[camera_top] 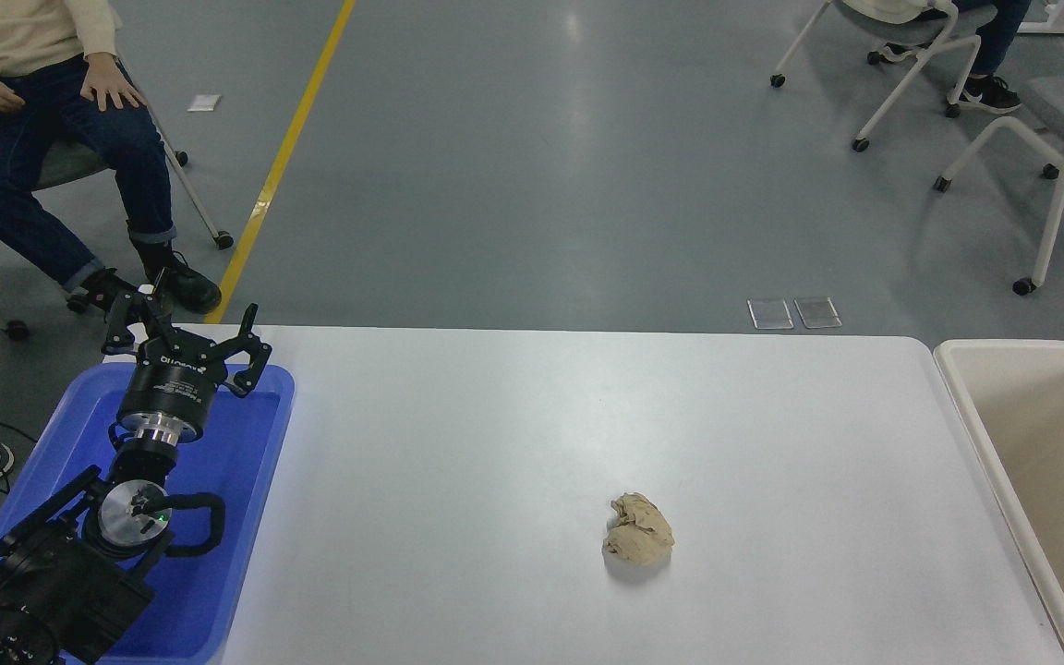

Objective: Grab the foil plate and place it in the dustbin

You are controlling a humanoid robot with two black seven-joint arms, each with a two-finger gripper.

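The dustbin (985,434) is a cream-beige tub at the table's right edge, partly cut off by the picture. The part of its inside that shows holds nothing. The foil plate is out of view. My left gripper (183,325) is open and empty, parked over a blue tray (246,480) at the lower left. My right arm and its gripper are out of view.
A crumpled beige paper ball (638,540) lies on the white table (495,443), right of its middle. A person (24,120) sits on a chair at the far left. White chairs stand at the far right on the grey floor.
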